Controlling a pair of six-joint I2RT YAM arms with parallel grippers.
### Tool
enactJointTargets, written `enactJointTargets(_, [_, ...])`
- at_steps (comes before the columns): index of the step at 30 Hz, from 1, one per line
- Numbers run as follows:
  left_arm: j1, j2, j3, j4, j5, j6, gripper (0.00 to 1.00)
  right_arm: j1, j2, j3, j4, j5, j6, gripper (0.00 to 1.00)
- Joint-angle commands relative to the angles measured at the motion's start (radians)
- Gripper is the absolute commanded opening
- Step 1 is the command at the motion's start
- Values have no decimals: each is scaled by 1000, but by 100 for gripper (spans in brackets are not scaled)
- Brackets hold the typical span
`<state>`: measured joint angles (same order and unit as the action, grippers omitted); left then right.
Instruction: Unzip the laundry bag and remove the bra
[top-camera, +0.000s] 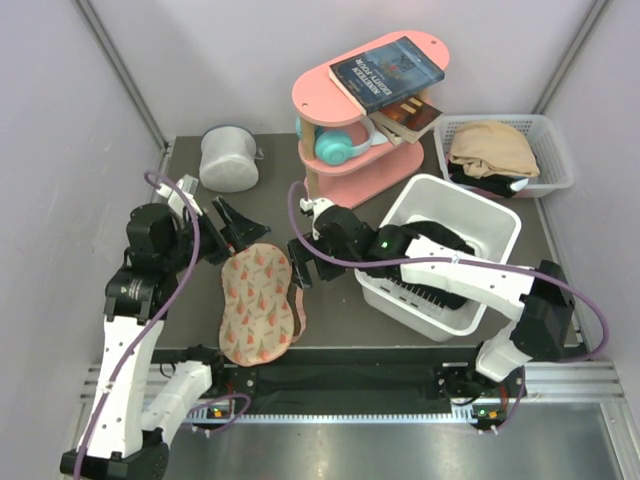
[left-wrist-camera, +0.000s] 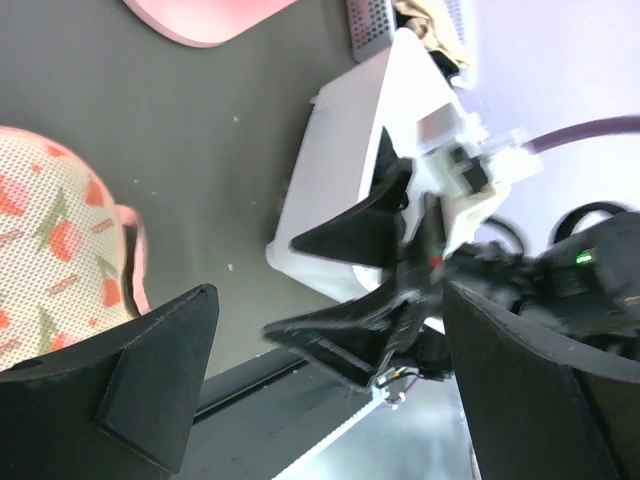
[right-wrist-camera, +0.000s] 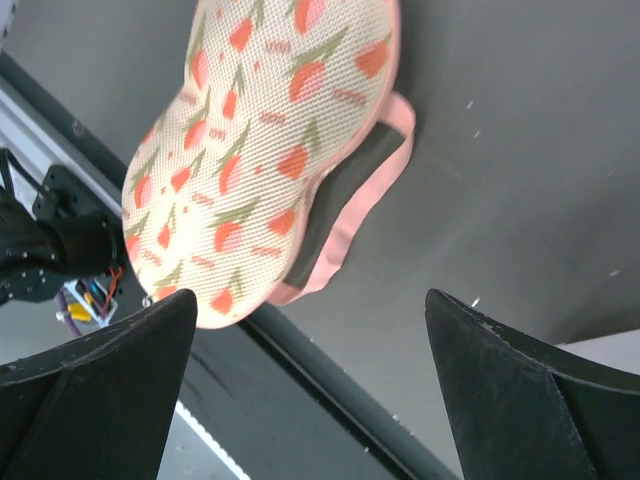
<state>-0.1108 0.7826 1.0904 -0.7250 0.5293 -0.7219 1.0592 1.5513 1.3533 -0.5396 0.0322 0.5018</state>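
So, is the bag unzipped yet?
Partly open, it seems: the bag shows a dark gap along one edge, with its pink rim standing away from the patterned top.

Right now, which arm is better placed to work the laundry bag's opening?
Right, probably. The right gripper is open beside the laundry bag edge where a dark gap shows, framed in its wrist view. The left gripper, also open, sits off the bag's far end.

There were two white-and-black robot arms (top-camera: 128, 335), one beige-pink printed fabric laundry bag (top-camera: 258, 305), one white-grey cylindrical container (top-camera: 228, 158), one pink oval shelf (top-camera: 315, 92), one white plastic tub (top-camera: 425, 195) and one white slotted basket (top-camera: 555, 150).
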Motion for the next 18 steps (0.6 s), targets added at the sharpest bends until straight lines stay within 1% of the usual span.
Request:
enactJointTargets(1, [3,20,-27,-20,-55,1,98,35,-33,-23,27,-21,46,96])
enactJointTargets(3, [5,67,-58,-138,-133,12,97,45,-17,-26,36,-28,61,96])
enactJointTargets(4, [3,79,-90,-148,-188,25,96,48,-11,-26,41,-28,67,96])
enactJointTargets(6, [3,101,-119,-131,-235,45,96,65,10,-23,56,-53,83,96])
enactJointTargets(7, [5,107,-138,-131,-288,56,96,71,19,-28,67,-58,86,96])
enactJointTargets(9, [5,133,-139,-128,-324,73,97,90,58,-28,93,-80,99,96])
enactJointTargets(10, [5,142,-129,-135,-365,85,97,96,73,-26,104,-86,106,96])
enactJointTargets(12, [5,158,-121,-137,-403,101,99,107,130,-29,134,-118,142,95])
enactJointTargets(14, [20,171,-124,-129,-431,121,99,119,192,-23,147,-149,173,92])
enactJointTargets(18, [71,175,-136,-129,-397,131,99,134,273,24,92,-123,161,90])
